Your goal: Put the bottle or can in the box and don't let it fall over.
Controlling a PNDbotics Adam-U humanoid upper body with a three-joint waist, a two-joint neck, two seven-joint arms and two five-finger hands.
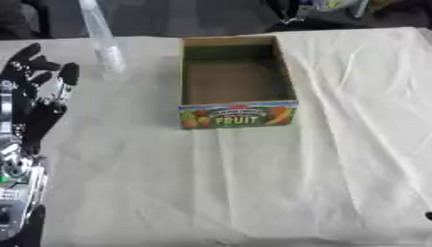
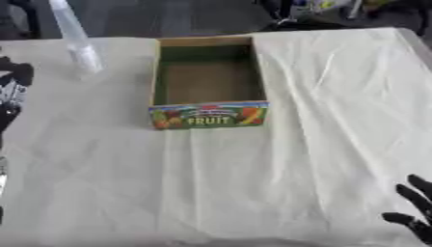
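Nothing is packed yet: the clear bottle (image 1: 103, 41) stands upright on the tabletop (image 1: 278, 183) just beyond the open, empty left hand (image 1: 38, 82), the box (image 1: 237, 79) sits empty further right, and the right hand (image 2: 415, 212) idles open.

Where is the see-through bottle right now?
The clear bottle stands upright on the white cloth at the far left of the table, just left of the open fruit box and beyond the robot's raised left hand.
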